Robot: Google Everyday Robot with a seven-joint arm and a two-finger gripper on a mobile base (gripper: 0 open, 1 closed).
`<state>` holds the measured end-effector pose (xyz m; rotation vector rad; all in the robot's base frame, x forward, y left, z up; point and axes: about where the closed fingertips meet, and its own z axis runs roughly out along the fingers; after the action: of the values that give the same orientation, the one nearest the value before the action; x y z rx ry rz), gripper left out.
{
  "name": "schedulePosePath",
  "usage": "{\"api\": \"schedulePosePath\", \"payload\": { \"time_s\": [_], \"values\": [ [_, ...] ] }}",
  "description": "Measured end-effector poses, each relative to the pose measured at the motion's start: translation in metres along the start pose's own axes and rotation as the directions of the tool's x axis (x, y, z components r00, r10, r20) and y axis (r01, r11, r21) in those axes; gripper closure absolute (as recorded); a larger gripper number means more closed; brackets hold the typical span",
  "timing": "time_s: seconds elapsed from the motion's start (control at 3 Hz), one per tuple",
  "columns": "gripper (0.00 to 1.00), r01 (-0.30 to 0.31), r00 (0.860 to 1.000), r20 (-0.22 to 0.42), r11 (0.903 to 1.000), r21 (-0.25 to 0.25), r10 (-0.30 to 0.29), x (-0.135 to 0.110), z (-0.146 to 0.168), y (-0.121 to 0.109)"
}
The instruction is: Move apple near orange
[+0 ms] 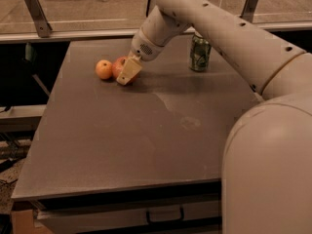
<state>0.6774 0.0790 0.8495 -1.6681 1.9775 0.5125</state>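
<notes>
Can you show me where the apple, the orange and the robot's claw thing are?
apple (118,66): camera view, on its visible red left side.
orange (104,69): camera view, on the middle of the fruit.
gripper (126,73): camera view, on its pale tip, in front of the apple.

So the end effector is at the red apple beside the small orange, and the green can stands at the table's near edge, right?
Not quite: the camera view shows the green metal can by the far edge. The end effector is at the round red apple, beside the small pale orange.
</notes>
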Motion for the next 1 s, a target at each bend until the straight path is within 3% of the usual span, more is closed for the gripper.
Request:
{"api": "schedulePosePath", "payload": {
  "time_s": [0.33,0.67,1.0],
  "values": [
    [0.12,-0.009,1.000,-0.004,0.9999,-0.011,0.009,0.001,0.005,0.002],
    [0.00,-0.017,1.000,-0.005,0.9997,-0.016,0.016,0.004,0.004,0.003],
    [0.00,-0.015,1.000,0.011,0.9998,0.015,0.015,0.008,-0.016,0.007]
  ]
}}
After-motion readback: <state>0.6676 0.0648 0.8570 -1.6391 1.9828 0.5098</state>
